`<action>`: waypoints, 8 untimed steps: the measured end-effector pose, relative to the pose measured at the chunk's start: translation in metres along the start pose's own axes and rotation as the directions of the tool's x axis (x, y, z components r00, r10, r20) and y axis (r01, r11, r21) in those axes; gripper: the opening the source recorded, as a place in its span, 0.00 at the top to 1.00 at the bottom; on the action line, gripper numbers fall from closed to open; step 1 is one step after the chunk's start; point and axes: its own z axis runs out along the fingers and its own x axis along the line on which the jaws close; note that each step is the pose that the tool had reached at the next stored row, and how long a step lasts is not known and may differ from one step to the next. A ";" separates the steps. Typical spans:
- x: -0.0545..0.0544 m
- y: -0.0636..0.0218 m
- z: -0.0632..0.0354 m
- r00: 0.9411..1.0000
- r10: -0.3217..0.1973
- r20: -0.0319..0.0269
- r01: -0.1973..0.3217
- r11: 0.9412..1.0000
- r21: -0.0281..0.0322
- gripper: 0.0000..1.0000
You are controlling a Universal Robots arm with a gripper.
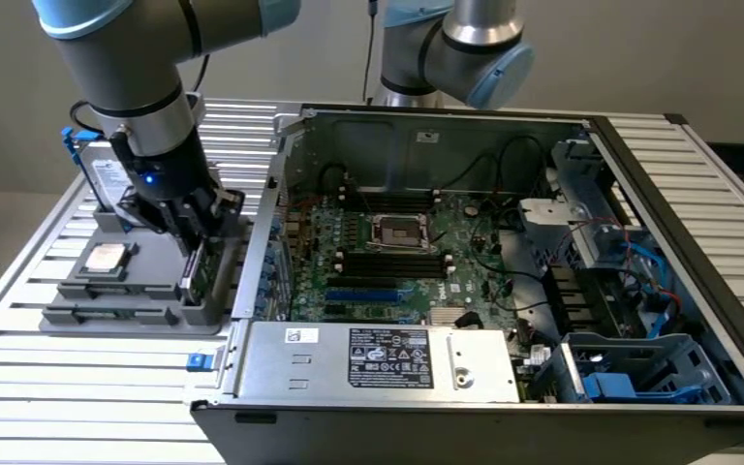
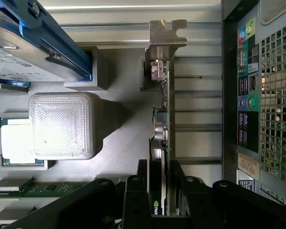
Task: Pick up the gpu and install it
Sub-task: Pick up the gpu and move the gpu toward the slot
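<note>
With fingers (image 2: 178,186) drawn narrow, pinches the near edge of the gpu (image 2: 166,109), upright in a slot of the grey holder (image 1: 113,315), silver bracket (image 2: 168,33) at its far end. Beyond, CPU chip (image 1: 105,257), hard drive (image 2: 19,52), open computer case (image 2: 260,95) alongside.

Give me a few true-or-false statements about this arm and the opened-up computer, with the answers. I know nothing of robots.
1. The thin green circuit-board card with the silver metal bracket stands on edge in the grey plastic holder. True.
2. That card is already plugged into the green motherboard. False: it is in the holder, outside the dark metal computer case, with the gripper down at it.
3. A small square silver chip lies on the holder. True.
4. The computer case is closed up. False: its side is open and the motherboard shows inside.
</note>
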 end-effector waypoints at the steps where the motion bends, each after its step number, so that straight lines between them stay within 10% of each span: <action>1: 0.000 0.0000 0.0000 1.000 0.000 0.000 0.000 1.000 0.000 0.70; 8: 0.000 0.0000 0.0009 1.000 0.002 0.002 -0.002 1.000 0.000 0.74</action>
